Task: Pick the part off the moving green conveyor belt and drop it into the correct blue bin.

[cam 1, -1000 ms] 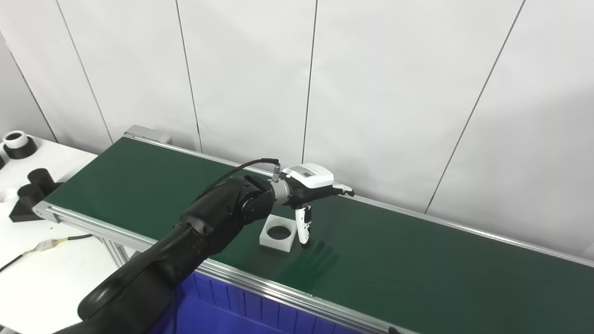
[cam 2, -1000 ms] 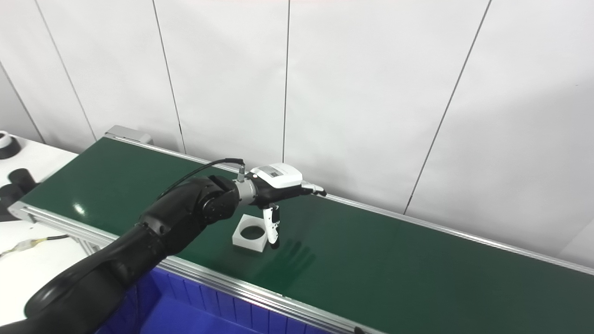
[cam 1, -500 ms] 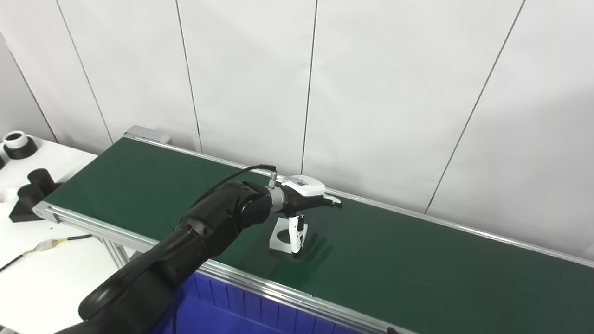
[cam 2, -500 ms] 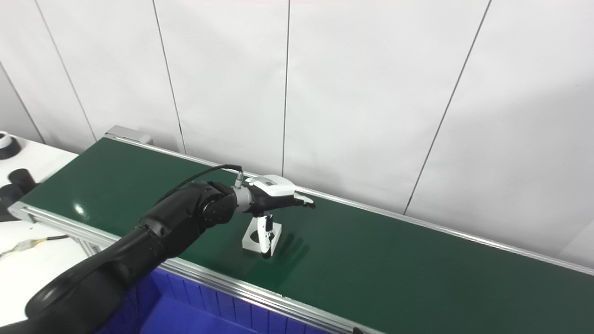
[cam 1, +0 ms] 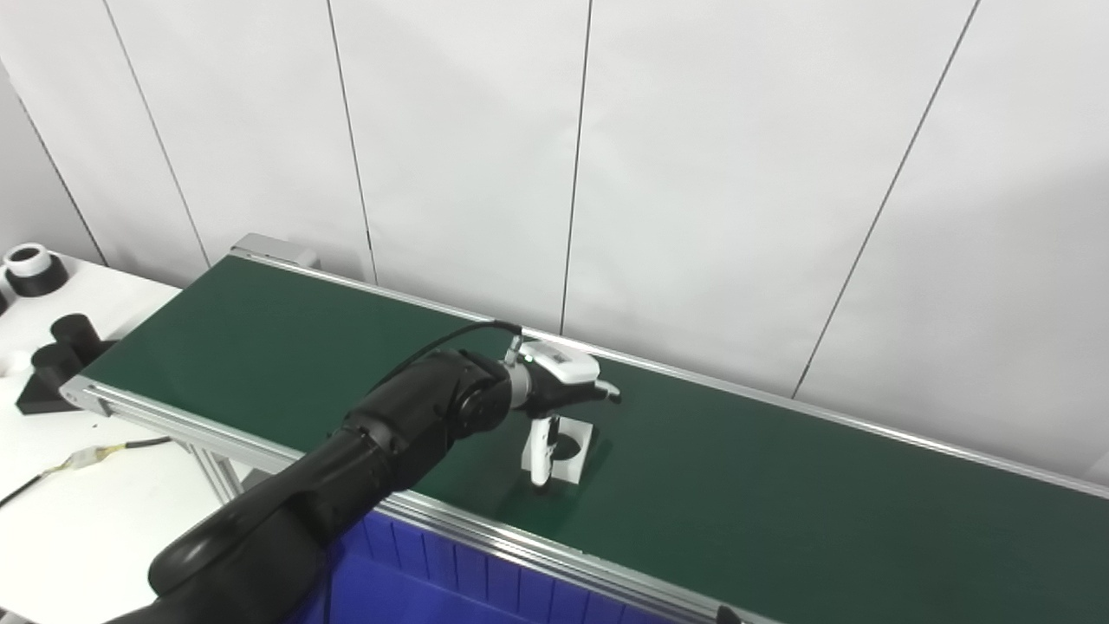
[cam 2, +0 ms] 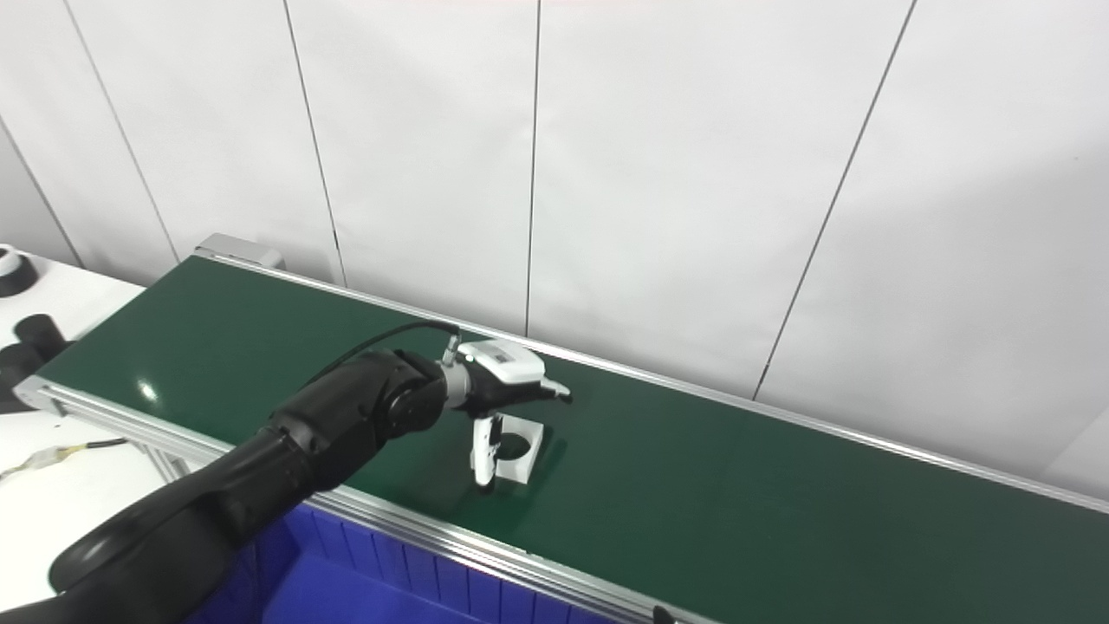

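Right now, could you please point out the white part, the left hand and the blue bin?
white part [cam 1: 573,449]: left eye view, right wall.
left hand [cam 1: 561,381]: left eye view, back of hand.
blue bin [cam 2: 381,563]: right eye view, ribbed far wall.

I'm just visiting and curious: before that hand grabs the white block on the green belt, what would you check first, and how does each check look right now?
1. Left hand over the white square part with a round hole: ok.
2. Thumb down on the near side of the part, other fingers stretched above it: ok.
3. Part actually clamped: not ok, the hand is open.
4. Part flat on the green conveyor belt: ok.
5. Blue bin below the near rail: ok, but cannot tell if it is the correct one.
6. Right hand: cannot tell, out of view.
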Available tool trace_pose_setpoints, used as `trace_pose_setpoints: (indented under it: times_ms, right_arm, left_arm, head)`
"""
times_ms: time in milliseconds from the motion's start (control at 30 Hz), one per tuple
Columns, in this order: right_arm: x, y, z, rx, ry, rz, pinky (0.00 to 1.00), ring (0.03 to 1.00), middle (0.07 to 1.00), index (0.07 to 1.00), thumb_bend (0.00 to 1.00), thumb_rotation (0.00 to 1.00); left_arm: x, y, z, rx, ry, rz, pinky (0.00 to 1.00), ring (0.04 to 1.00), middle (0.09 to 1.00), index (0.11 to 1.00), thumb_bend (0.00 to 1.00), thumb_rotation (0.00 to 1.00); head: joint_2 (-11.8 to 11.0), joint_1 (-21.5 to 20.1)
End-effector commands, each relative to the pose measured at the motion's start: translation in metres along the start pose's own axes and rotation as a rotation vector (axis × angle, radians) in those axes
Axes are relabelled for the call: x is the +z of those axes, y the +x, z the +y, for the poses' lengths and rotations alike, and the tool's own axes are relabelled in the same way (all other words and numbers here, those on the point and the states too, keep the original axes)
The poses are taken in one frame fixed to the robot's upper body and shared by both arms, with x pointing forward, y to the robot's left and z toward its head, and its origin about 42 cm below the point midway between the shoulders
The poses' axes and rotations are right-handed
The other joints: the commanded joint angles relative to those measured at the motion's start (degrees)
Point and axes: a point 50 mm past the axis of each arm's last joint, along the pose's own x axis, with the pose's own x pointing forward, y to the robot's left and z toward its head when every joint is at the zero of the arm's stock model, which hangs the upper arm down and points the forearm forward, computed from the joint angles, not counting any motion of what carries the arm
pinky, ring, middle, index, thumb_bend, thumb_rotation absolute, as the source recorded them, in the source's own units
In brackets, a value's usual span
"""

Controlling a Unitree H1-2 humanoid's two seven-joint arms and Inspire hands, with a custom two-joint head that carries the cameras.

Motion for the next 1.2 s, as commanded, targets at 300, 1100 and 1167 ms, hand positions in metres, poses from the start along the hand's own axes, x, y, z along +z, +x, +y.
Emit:
trace_pose_setpoints:
  times_ms: [300,1100,1167]
  right_arm:
    - [0.02,0.0,0.01,-0.009,0.015,-0.098,0.97,0.945,0.977,0.953,0.85,1.0]
    - [0.025,0.001,0.014,0.0,0.016,-0.093,0.96,0.956,0.984,0.961,0.87,1.0]
    - [0.025,0.002,0.014,0.002,0.022,-0.092,0.96,0.959,0.987,0.962,0.88,1.0]
  left_arm:
    - [0.027,0.018,-0.01,0.269,0.112,0.002,0.72,0.733,0.757,0.77,1.0,0.04]
    - [0.04,0.022,-0.002,0.343,0.004,-0.037,0.22,0.29,0.403,0.511,0.52,0.0]
    - [0.04,0.019,0.006,0.341,0.006,-0.038,0.19,0.253,0.408,0.494,0.52,0.0]
  head:
    - [0.82,-0.68]
    - [1.32,-0.18]
    - [1.39,0.11]
